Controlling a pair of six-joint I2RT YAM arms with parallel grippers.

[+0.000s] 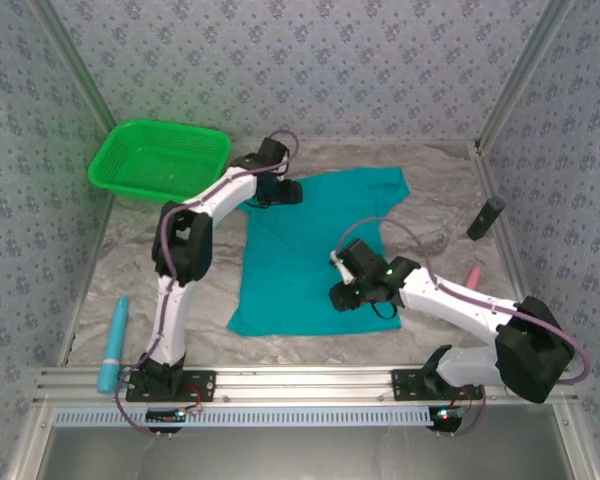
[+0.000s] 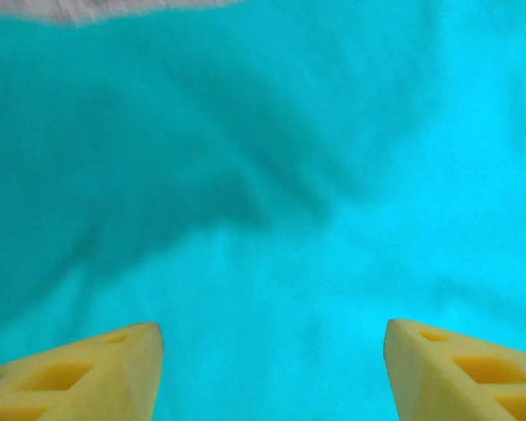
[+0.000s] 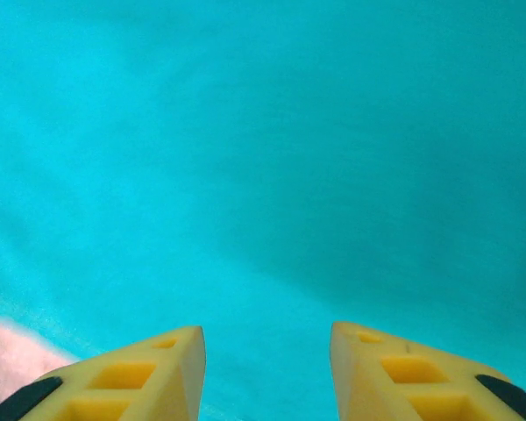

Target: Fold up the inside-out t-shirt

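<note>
Left jaws and right jaws gape empty above the spread t-shirt (image 1: 300,262).

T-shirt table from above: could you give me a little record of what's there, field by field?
Garment: teal t-shirt, lying spread on the table
Left gripper: open, over the shirt's far left corner, nothing between its fingers
Right gripper: open, over the shirt's near right part
Basket: green, far left, apart from the shirt
Other items: blue tube near left; black bar and pink stick at right
</note>
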